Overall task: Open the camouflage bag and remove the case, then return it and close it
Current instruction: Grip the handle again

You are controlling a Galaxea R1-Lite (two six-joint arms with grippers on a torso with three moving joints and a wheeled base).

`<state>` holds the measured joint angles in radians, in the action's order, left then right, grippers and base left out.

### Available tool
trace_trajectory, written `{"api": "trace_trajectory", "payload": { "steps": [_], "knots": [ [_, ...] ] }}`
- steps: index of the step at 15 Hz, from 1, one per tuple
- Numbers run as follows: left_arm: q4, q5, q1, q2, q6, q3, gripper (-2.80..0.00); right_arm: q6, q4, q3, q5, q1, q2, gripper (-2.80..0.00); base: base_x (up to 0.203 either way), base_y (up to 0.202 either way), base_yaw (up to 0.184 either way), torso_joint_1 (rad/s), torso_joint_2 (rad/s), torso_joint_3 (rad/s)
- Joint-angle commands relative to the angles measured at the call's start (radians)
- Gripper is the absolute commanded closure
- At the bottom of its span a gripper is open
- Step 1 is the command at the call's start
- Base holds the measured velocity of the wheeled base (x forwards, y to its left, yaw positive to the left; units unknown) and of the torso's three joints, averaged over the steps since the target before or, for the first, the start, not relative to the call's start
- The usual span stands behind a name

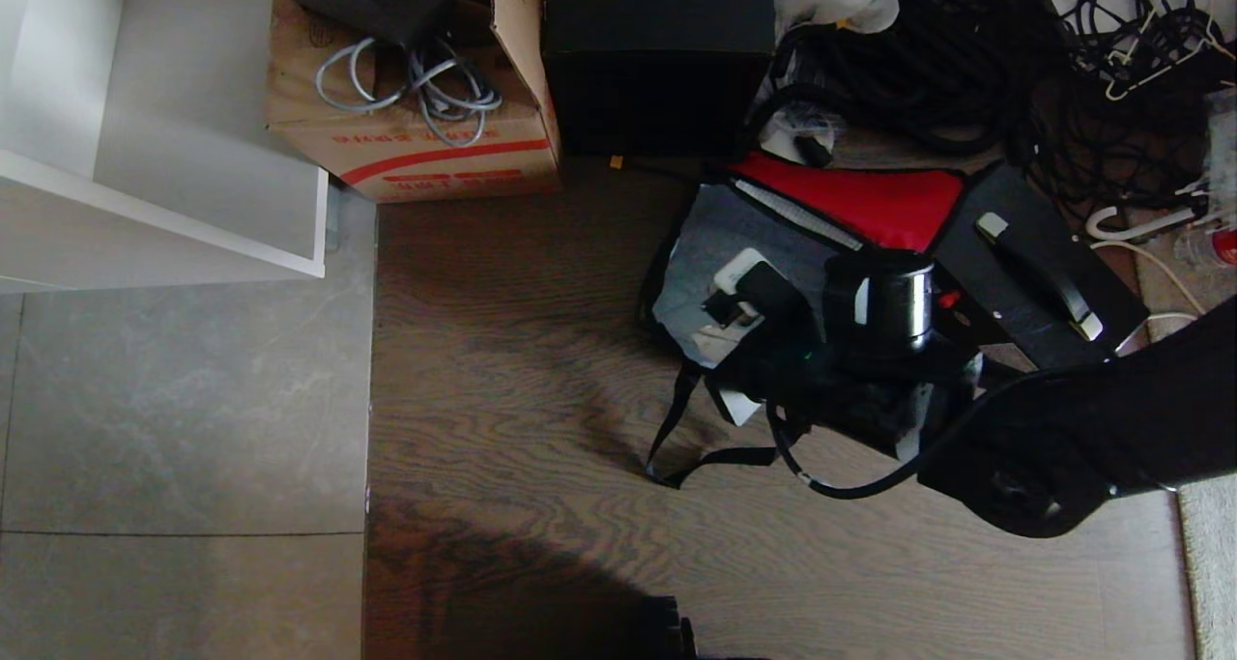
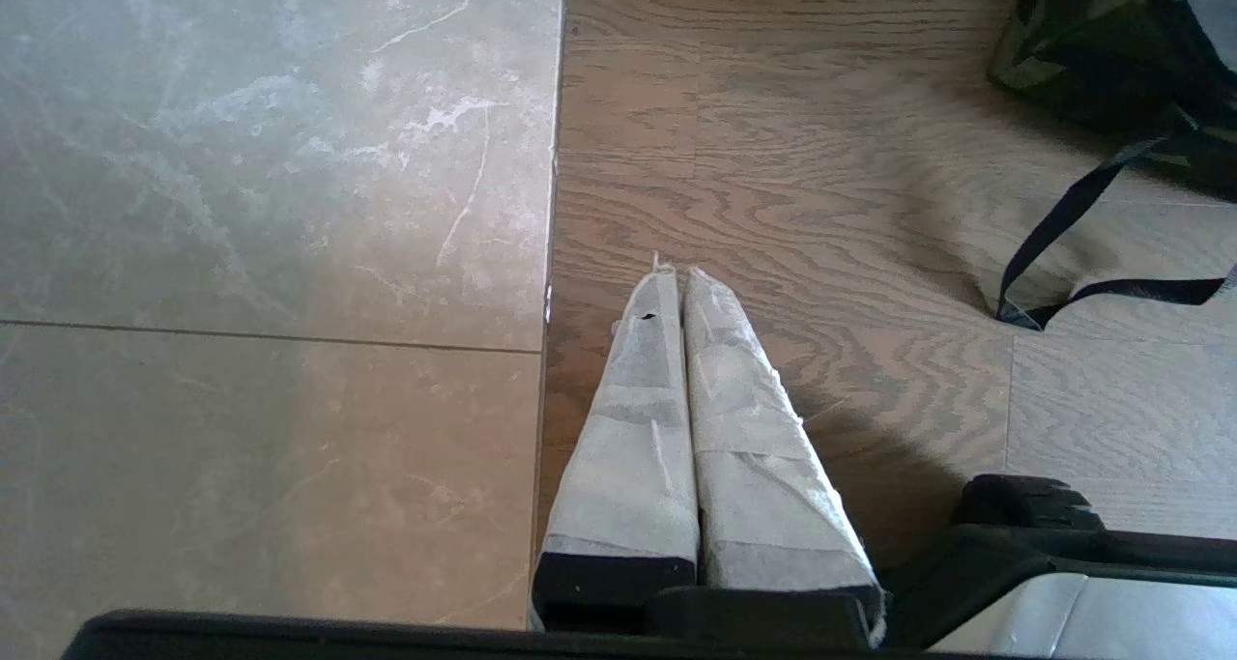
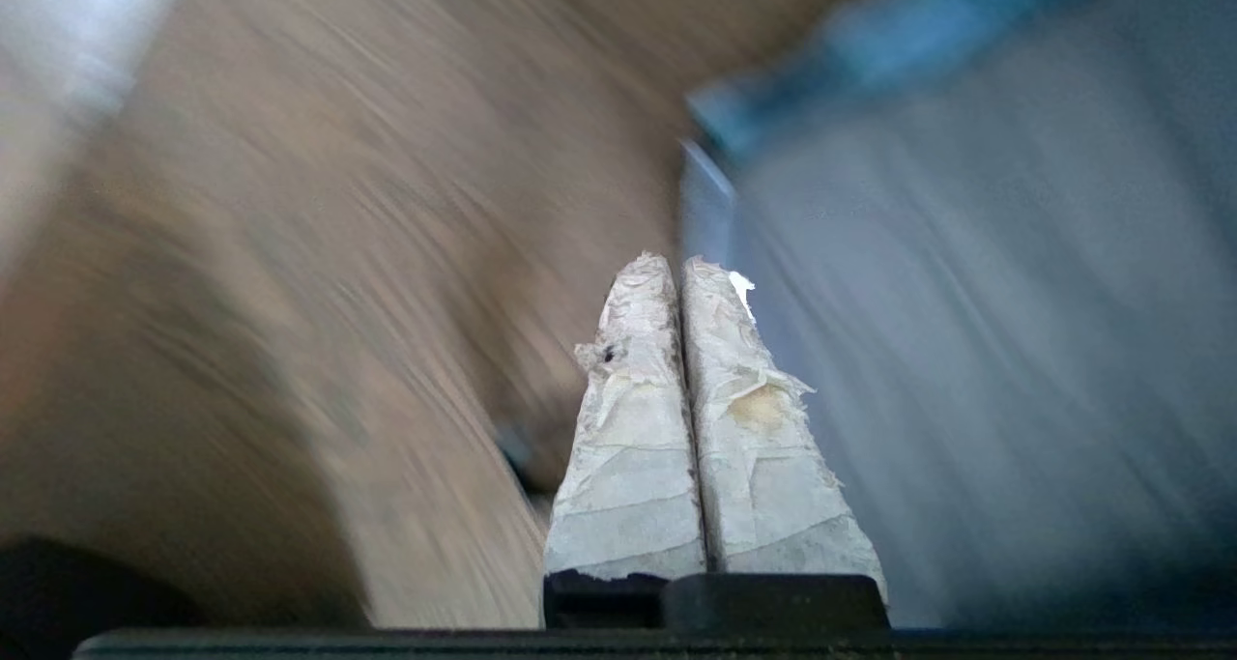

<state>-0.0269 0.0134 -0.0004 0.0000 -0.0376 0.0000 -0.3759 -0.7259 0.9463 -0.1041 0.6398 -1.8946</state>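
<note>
While my right gripper (image 3: pixel 682 266) hangs pinched shut and empty over the grey lining of the soft camouflage bag (image 1: pixel 715 240), lying open on the wooden floor (image 1: pixel 503 370) beside the flat black hard case (image 1: pixel 1039 264), I could snag fabric; left gripper (image 2: pixel 675 275) shut, parked.

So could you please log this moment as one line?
camouflage bag: open | case: out, beside it | right gripper: shut, empty, over bag | left gripper: shut, parked

The right arm (image 1: pixel 966 389) hides the near half of the camouflage bag (image 1: pixel 696 264). Beside the bag, the case (image 1: pixel 1044 254) is partly covered. The right wrist view is blurred around the right gripper (image 3: pixel 681 266).
</note>
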Motion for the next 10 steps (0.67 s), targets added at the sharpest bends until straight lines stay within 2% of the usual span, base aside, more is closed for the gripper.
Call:
{"api": "trace_trajectory", "payload": {
  "steps": [1, 3, 5, 6, 7, 10],
  "knots": [
    [-0.001, 0.000, 0.000, 0.000, -0.001, 0.008, 0.00, 0.078, 0.049, -0.106, -0.098, -0.048, 0.110, 0.00, 0.000, 0.000, 0.000, 0.000, 0.00, 0.000],
    [-0.001, 0.000, 0.000, 0.000, -0.001, 0.008, 0.00, 0.255, 0.170, -0.147, -0.177, -0.108, 0.157, 0.00, 0.000, 0.000, 0.000, 0.000, 0.00, 0.000],
    [-0.001, 0.000, 0.000, 0.000, -0.001, 0.008, 0.00, 0.388, 0.315, -0.171, -0.235, -0.169, 0.196, 0.00, 0.000, 0.000, 0.000, 0.000, 0.00, 0.000],
    [-0.001, 0.002, 0.000, 0.000, -0.001, 0.008, 0.00, 0.467, 0.356, -0.174, -0.240, -0.196, 0.209, -2.80, 0.000, 0.000, 0.000, 0.000, 0.00, 0.000],
    [-0.001, 0.000, 0.000, 0.000, -0.001, 0.008, 0.00, 0.530, 0.380, -0.163, -0.240, -0.223, 0.215, -2.80, 0.000, 0.000, 0.000, 0.000, 0.00, 0.000],
    [-0.001, 0.002, -0.001, 0.000, -0.001, 0.008, 0.00, 0.653, 0.382, -0.122, -0.246, -0.283, 0.198, -2.80, 0.000, 0.000, 0.000, 0.000, 0.00, 0.000]
  ]
}}
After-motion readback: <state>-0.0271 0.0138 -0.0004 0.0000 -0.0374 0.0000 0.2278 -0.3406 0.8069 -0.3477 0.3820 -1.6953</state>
